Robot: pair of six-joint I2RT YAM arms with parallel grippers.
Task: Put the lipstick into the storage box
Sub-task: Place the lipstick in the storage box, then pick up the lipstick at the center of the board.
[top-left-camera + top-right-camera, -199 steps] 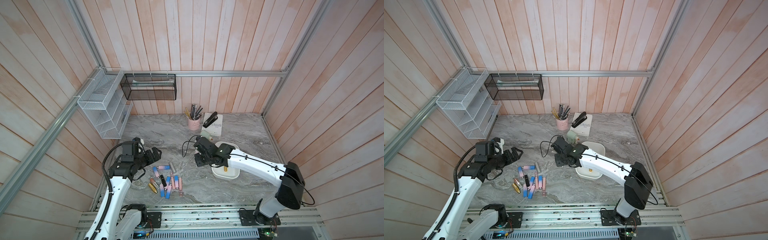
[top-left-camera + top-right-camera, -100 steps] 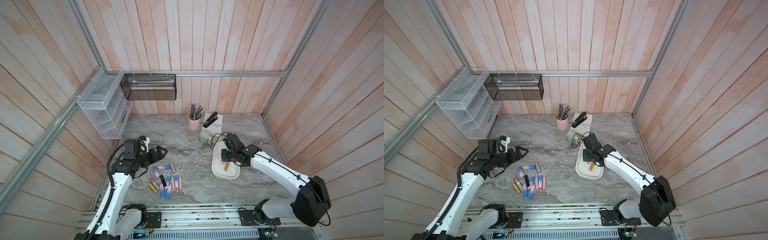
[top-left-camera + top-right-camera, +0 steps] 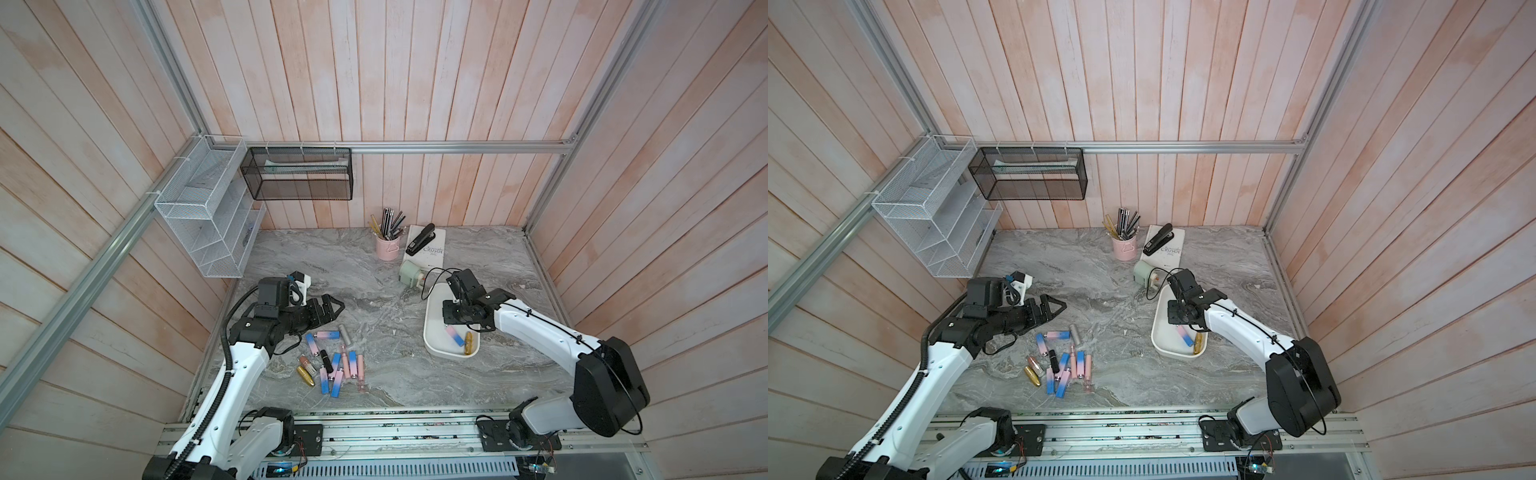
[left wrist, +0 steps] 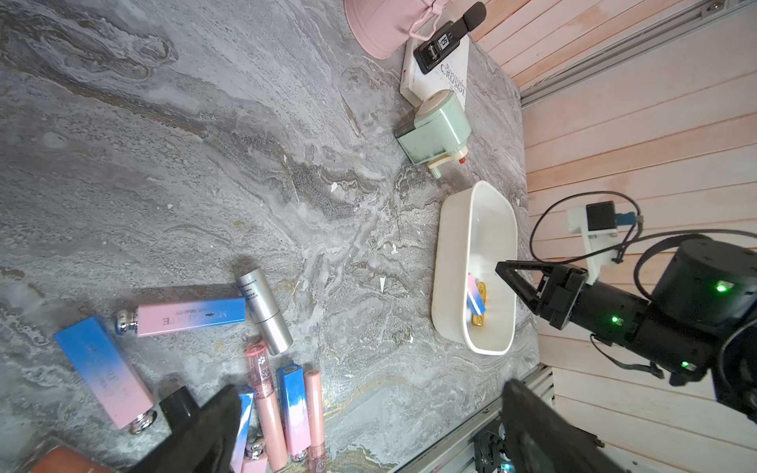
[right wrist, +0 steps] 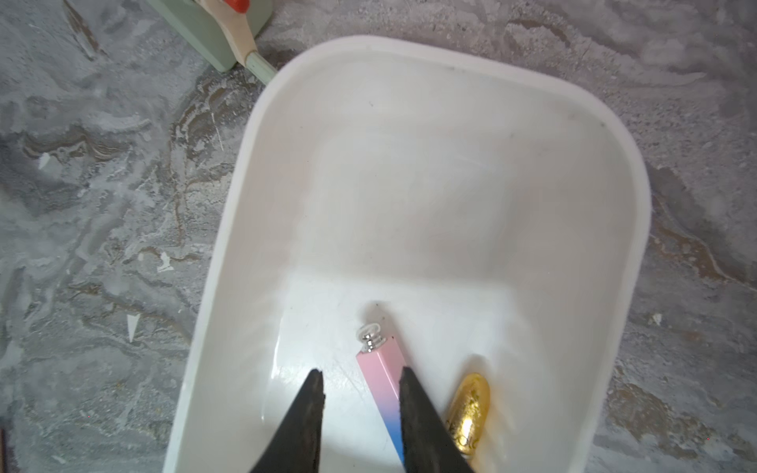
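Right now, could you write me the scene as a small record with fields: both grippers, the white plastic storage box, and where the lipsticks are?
Left gripper: open, empty, above the grey marble table
Right gripper: open, above the white plastic storage box
Square pink-and-blue lipstick: lying on the box floor below the parted jaws
Gold bullet-shaped lipstick: in the box, beside the pink-and-blue one
Loose pile of lipsticks: on the table, outside the box, near the left gripper

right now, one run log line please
right claw: open over white plastic storage box | pink-and-blue lipstick tube: in box, beside gold lipstick | left claw: open by loose lipsticks
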